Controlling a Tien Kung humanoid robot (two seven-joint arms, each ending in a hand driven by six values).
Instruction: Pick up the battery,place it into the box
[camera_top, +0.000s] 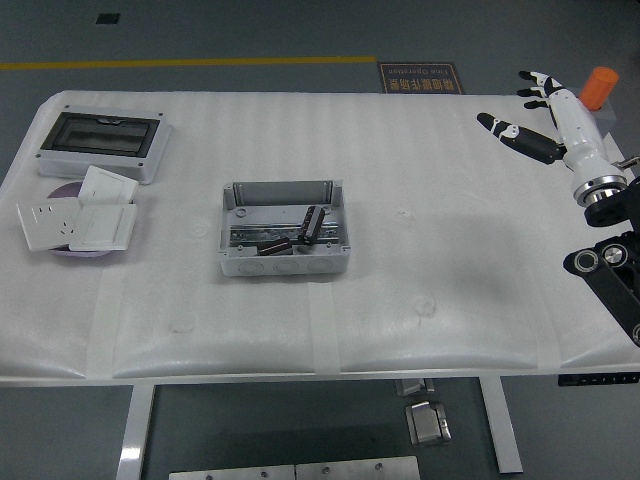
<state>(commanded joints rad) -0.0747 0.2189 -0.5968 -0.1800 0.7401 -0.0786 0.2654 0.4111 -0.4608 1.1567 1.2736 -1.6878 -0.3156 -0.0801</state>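
Your battery (311, 223) lies inside the box (284, 230) — right side. Your right hand (545, 115) hovers at the table's (420, 300) far-right corner, fingers spread, empty — no readable labels.
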